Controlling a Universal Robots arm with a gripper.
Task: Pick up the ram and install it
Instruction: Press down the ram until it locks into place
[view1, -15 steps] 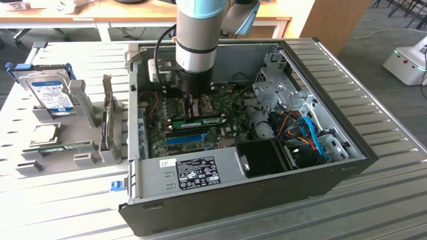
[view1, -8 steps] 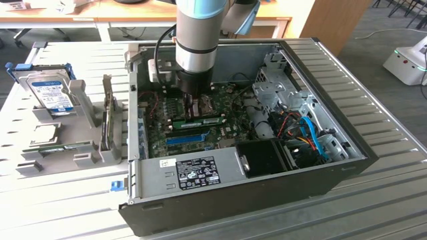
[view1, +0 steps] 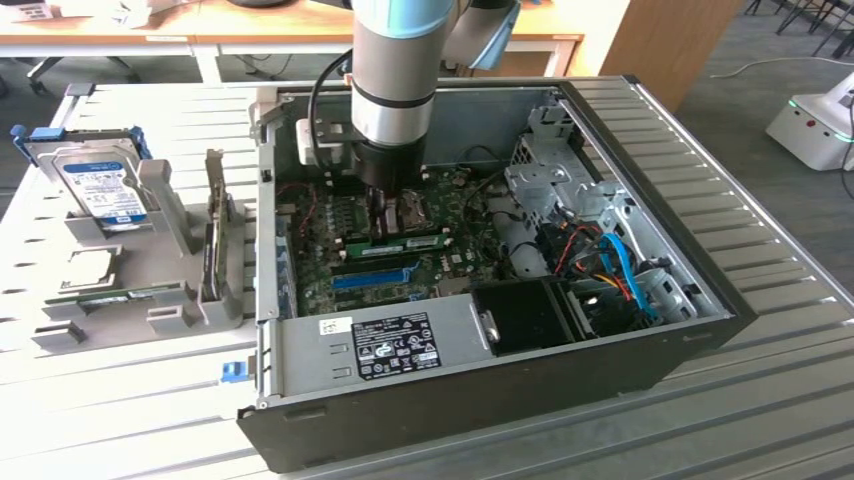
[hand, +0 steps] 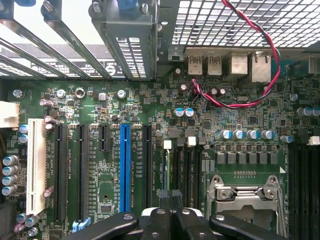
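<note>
My gripper (view1: 390, 212) down inside computer case (view1: 694, 330), over motherboard (view1: 400, 262); ram (view1: 407, 243) just beside my fingertips; drive rack (view1: 120, 215) at exterior view's left.

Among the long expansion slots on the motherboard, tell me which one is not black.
Two are not: the bright blue slot, standing between black slots near the middle of the row, and the white slot at the row's end, beside the silver capacitors.

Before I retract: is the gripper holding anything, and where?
Cannot be told. The gripper is shut over the top edge of the ram, near mid-length; whether it grips or only presses is unclear.
</note>
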